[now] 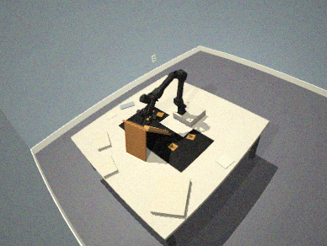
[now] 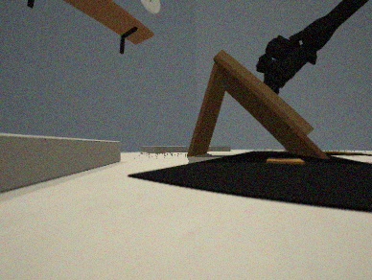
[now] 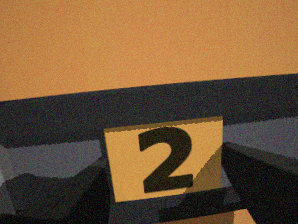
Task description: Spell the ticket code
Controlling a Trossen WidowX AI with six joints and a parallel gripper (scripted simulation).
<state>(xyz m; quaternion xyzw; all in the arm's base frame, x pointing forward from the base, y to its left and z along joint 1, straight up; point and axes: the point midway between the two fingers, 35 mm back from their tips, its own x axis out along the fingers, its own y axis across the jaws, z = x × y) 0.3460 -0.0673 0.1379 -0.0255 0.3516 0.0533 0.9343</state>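
My gripper point(image 1: 146, 120) point(image 2: 273, 90) point(image 3: 166, 158) is shut on a letter tile point(image 3: 122, 165) with a black 2, which reads upright in the wrist view. It is at the sloping face of the wooden board point(image 1: 136, 141) point(image 2: 264, 98) point(image 3: 150, 45). A dark band point(image 3: 50, 118) crosses the wrist view just above the tile; whether the tile touches it I cannot tell. Loose orange tiles point(image 1: 173, 147) point(image 1: 190, 136) point(image 1: 160, 114) lie on the black mat point(image 1: 181, 162) point(image 2: 230, 179); their marks are too small to read. I cannot make out the ticket's code or the rail's contents.
A pale open box point(image 1: 197, 119) stands beside the arm, near a white sheet point(image 1: 174, 126). Pale slabs point(image 1: 173, 200) point(image 1: 101, 141) point(image 1: 109, 165) lie around the counter point(image 1: 135, 185). A thin pale square point(image 1: 225, 162) lies toward the right edge, a blue-grey bar point(image 1: 127, 105) at the back left.
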